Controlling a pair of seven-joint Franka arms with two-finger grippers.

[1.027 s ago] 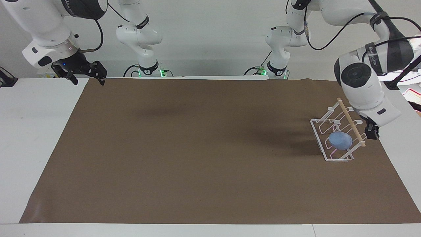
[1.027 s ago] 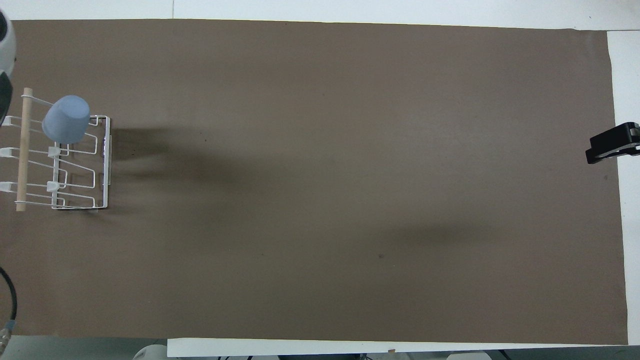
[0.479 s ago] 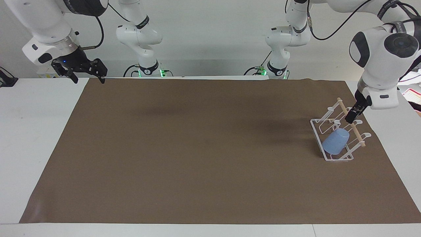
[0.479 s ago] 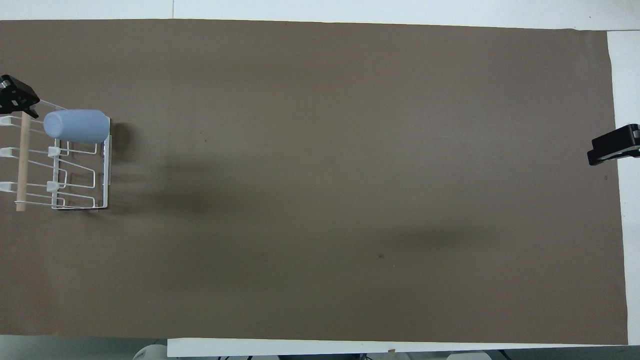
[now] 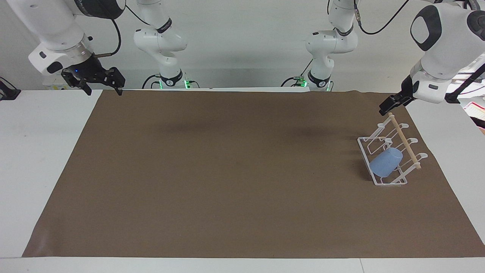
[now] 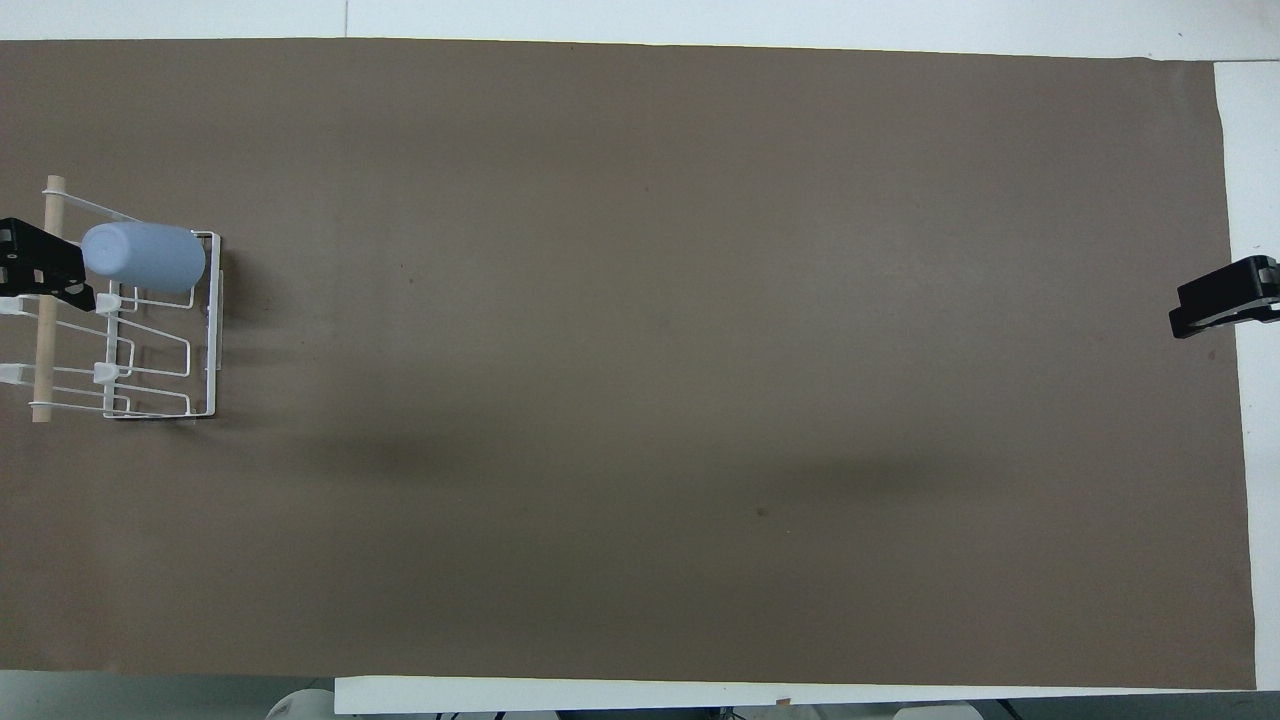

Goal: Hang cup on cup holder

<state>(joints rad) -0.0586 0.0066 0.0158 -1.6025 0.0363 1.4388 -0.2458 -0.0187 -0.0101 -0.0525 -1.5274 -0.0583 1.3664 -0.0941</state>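
The light-blue cup (image 5: 385, 162) hangs tilted, mouth down, on a prong of the white wire cup holder (image 5: 364, 151), at the rack's end farther from the robots. The holder stands on the brown mat at the left arm's end of the table, with its wooden dowel (image 5: 404, 141) across the top. In the overhead view the cup (image 6: 145, 257) lies across the holder (image 6: 212, 330). My left gripper (image 5: 383, 110) is raised in the air over the holder's dowel side, apart from the cup, and holds nothing; it also shows in the overhead view (image 6: 45, 272). My right gripper (image 5: 103, 90) is open and empty and waits over the mat's short edge.
The brown mat (image 5: 227, 170) covers most of the white table (image 5: 41, 151). The right gripper's tip (image 6: 1215, 306) shows at the mat's edge in the overhead view. The arm bases stand along the table's edge.
My left gripper has risen and drawn back from the holder toward the robots. The cup has tipped from upright-looking to tilted on its prong. The right arm has barely moved.
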